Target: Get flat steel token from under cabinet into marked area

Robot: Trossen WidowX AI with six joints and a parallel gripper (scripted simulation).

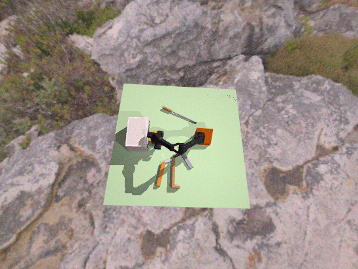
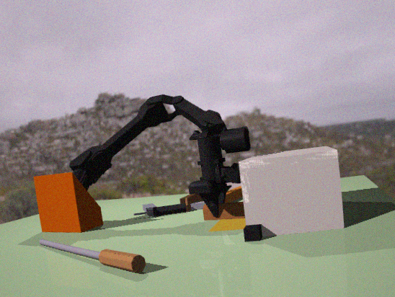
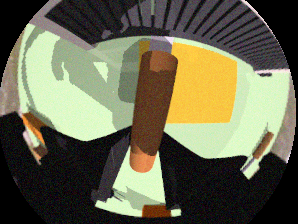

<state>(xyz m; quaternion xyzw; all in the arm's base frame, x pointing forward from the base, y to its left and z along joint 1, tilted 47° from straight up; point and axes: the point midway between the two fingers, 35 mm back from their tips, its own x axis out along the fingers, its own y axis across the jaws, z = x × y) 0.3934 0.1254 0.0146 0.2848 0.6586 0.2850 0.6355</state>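
The pale cabinet [image 1: 137, 132] [image 2: 292, 194] stands at the table's far end from the arm's base; its dark vent slots show at the top of the wrist view [image 3: 220, 25]. The yellow marked area [image 2: 228, 225] [image 3: 205, 85] lies in front of it. My gripper [image 2: 215, 213] [image 3: 147, 131] points down, low in front of the cabinet, and is shut on the brown handle [image 2: 227, 211] [image 3: 155, 100] of a tool. A bit of light metal [image 3: 161, 46] shows beyond the handle, at the vent's lower edge. The tool's far end is hidden. I cannot make out the token.
A rod with a wooden handle [image 1: 167, 110] [image 2: 119, 259] lies to one side. On the other side lie an orange-handled tool [image 1: 160, 174], an L-shaped brown piece [image 1: 174, 173] and a grey flat piece [image 1: 187, 161]. A black block [image 2: 253, 233] sits by the cabinet's corner.
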